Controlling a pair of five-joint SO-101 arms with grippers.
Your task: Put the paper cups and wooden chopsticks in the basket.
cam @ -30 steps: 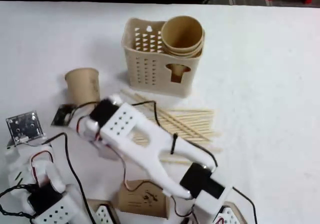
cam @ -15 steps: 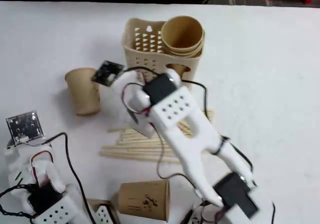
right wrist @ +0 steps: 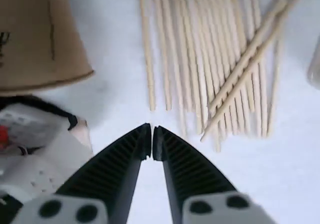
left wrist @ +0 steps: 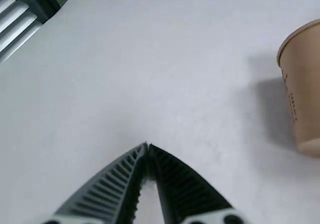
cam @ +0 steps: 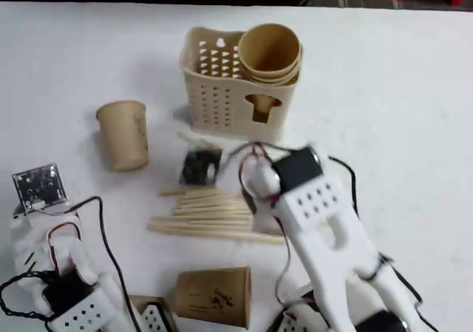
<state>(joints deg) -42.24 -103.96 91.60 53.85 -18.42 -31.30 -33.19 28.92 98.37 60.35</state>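
A beige perforated basket (cam: 222, 95) stands at the back with stacked paper cups (cam: 270, 51) in its right side. One paper cup (cam: 124, 134) lies on its side left of the basket and shows again as the cup (left wrist: 302, 89) in the left wrist view. Another cup (cam: 214, 296) lies on its side near the front edge. Wooden chopsticks (cam: 211, 217) lie in a loose pile between them. My right gripper (right wrist: 151, 131) is shut and empty, just short of the chopsticks (right wrist: 210, 59), with the front cup (right wrist: 35, 39) beside it. My left gripper (left wrist: 147, 146) is shut over bare table.
The right arm (cam: 318, 214) rises from the front edge and covers the right end of the chopstick pile. The left arm (cam: 59, 273) sits at the front left corner. The white table (cam: 399, 110) is bare to the right of the basket.
The right arm has swung from the left, past the basket front, to the right end of the chopsticks. The left arm has kept still.
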